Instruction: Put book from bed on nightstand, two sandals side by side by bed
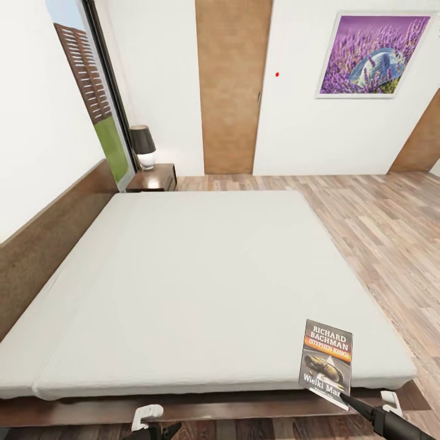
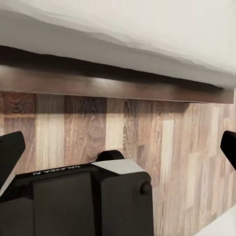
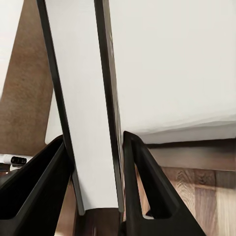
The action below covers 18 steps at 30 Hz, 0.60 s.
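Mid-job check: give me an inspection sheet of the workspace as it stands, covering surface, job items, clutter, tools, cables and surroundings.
Surface: bed, pale mattress on a dark wooden frame, bare apart from the book's corner of it.
Job's things: book held upright over the mattress's near right corner, cover facing the head camera; nightstand at the far left by the headboard, with a lamp on it; sandals nothing seen.
Clutter: nothing seen.
Grippers: right tool clamped on the book's lower edge, a finger on each cover; left tool open over the wood floor beside the bed frame, holding nothing.
Cables: nothing seen.
Surroundings: white walls, brown door, lavender painting, tall window.
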Available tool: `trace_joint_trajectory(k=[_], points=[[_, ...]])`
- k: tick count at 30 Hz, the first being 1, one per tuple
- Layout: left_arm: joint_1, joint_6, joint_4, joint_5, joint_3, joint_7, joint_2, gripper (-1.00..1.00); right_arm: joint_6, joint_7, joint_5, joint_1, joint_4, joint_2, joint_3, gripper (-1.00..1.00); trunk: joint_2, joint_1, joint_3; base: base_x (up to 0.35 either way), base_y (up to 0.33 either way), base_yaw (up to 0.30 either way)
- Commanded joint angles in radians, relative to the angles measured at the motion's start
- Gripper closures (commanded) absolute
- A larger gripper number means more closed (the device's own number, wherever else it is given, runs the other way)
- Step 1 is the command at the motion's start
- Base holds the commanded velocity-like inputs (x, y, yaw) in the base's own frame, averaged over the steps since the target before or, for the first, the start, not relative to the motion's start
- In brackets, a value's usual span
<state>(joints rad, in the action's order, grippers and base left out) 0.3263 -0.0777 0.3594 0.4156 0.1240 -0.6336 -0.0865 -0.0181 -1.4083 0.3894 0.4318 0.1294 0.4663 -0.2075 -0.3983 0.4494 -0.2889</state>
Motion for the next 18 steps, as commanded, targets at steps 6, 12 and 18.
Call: trace_joint_trajectory(k=[6, 12, 18], points=[[0.0, -0.008, 0.001, 0.01, 0.005, -0.001, -0.001, -1.0, -0.002, -0.003, -0.001, 0.001, -0.001, 0.0, -0.003, 1.0, -0.002, 0.001, 0.008, 0.0, 0.0, 0.0], [0.0, -0.008, 0.001, 0.01, 0.005, -0.001, -0.001, -1.0, -0.002, -0.003, -0.001, 0.001, -0.001, 0.0, -0.003, 1.0, -0.002, 0.001, 0.018, 0.0, 0.0, 0.0], [0.0, -0.008, 0.001, 0.01, 0.005, -0.001, -0.001, -1.0, -0.002, -0.003, -0.001, 0.001, -0.001, 0.0, -0.003, 1.0, -0.002, 0.001, 0.027, 0.0, 0.0, 0.0]])
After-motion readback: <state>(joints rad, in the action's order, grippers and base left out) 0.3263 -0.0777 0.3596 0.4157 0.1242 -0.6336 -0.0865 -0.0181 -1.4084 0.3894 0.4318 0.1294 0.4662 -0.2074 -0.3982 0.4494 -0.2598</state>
